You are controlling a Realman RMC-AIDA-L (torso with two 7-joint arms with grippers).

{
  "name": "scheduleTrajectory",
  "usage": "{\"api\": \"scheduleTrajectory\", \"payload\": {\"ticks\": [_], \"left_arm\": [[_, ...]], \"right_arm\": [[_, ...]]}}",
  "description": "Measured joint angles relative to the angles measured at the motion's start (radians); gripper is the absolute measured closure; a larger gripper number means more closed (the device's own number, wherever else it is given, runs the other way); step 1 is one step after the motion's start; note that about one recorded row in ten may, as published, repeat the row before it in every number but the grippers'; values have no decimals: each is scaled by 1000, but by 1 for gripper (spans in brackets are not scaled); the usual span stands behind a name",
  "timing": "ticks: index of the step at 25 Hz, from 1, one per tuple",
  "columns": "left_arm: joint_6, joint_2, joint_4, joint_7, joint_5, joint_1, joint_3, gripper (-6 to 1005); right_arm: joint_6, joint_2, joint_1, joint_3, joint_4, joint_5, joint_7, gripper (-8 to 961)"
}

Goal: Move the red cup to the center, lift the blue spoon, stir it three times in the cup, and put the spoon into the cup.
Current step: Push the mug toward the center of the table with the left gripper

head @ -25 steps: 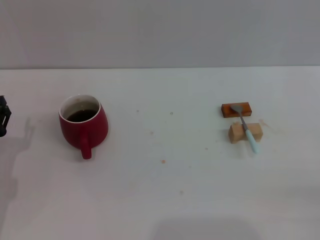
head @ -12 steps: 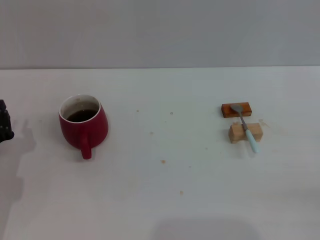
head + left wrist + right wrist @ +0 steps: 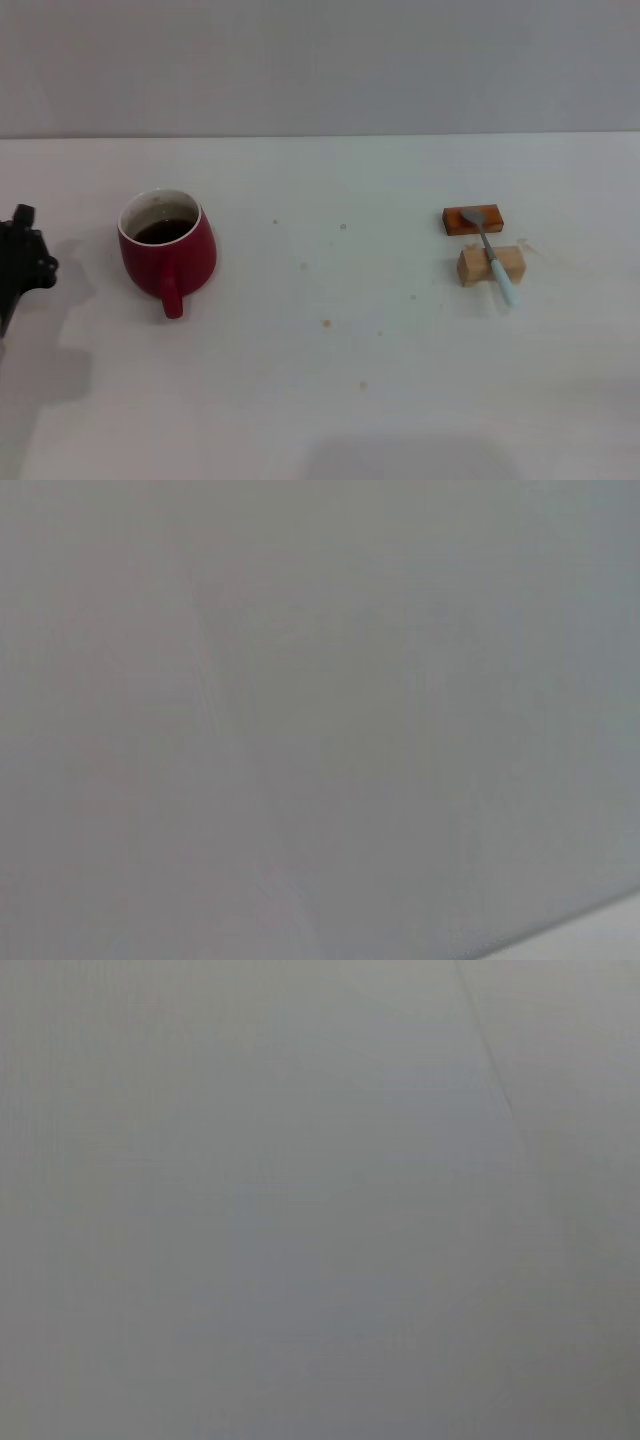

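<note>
**Reaching in from the left for the cup**

Starting at our left gripper [image 3: 25,262]: it shows only as a black shape at the left edge of the head view, just above the white table [image 3: 320,400] and casting a shadow on it. We cannot tell whether its fingers are spread or pressed together, and our left wrist view shows only blank grey. It is near the squat, rounded dark-red mug [image 3: 167,250] but not touching it; a strip of bare table lies between them.

The red cup stands upright on the left part of the table, white inner rim up, dark liquid inside, loop handle turned toward us. It is well off centre, so we judge the first step, moving the cup to the middle, as not yet done.

Well apart on the right lies the slim blue spoon [image 3: 492,258], its grey metal bowl resting on an orange-brown block [image 3: 473,219] and its neck across a tan block [image 3: 491,265], the pale-blue handle pointing toward us. Our right gripper is out of sight.

Next, we think the left gripper must close the gap, take the cup by its body, and carry it level so nothing spills.
</note>
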Motion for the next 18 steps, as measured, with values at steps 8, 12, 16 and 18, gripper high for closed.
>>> {"api": "scheduleTrajectory", "payload": {"ticks": [8, 12, 16, 18], "left_arm": [[-105, -1, 1, 194, 0, -64, 49, 1001], [-152, -1, 1, 255, 0, -91, 52, 1001], [-187, -1, 2, 294, 0, -114, 54, 1001], [-194, 0, 3, 299, 0, -122, 56, 1001]], "right_arm": [[-20, 1, -10, 0, 0, -1, 1, 331], [-30, 1, -20, 0, 0, -1, 19, 331], [-45, -2, -24, 0, -8, -2, 29, 331], [-53, -2, -24, 0, -17, -3, 29, 331]]}}
